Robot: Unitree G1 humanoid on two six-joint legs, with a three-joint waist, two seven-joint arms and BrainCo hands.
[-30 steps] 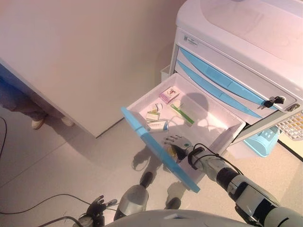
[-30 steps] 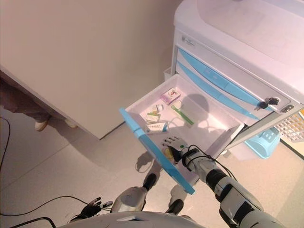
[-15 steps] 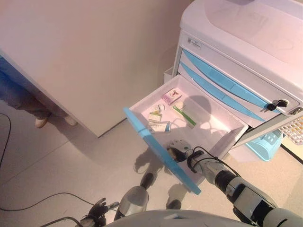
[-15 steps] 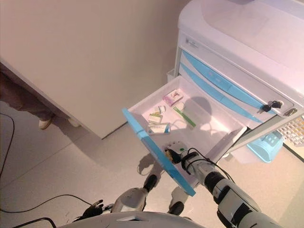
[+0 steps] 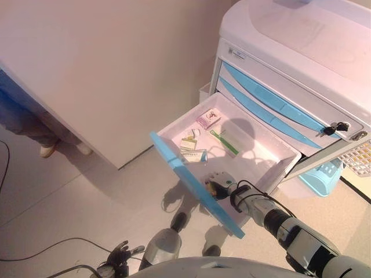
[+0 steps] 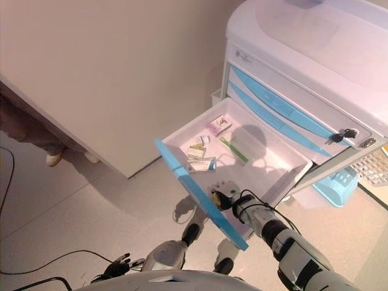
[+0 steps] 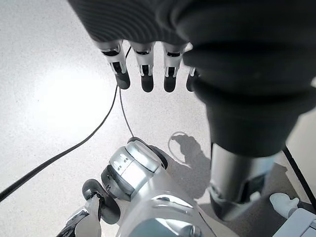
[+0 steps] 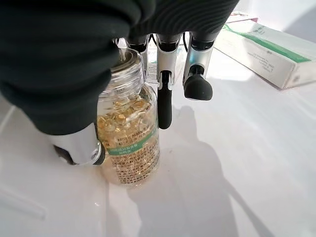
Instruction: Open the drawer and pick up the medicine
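Inside the open drawer [image 5: 272,152], near its blue front, a clear bottle [image 8: 129,143] of yellow capsules sits between the thumb and curled fingers of the right hand [image 5: 218,184], which grips it. Further back lie small boxes [image 5: 207,119]. Down by the floor, the left hand [image 7: 143,69] hangs with fingers straight, holding nothing.

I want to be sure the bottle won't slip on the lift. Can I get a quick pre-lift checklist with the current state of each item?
1. Drawer pulled open enough to reach in: ok.
2. Right hand inside the drawer at the pill bottle: ok.
3. Fingers and thumb closed round the bottle: ok on the thumb side in the right wrist view; two fingers stand clear of the glass, so firm grip cannot tell.
4. Bottle upright: ok; whether it is off the drawer floor: cannot tell.
5. Lift path free of the green-striped box and the other packs: ok, they lie apart from the bottle.
6. Left hand idle, low over the floor: ok.
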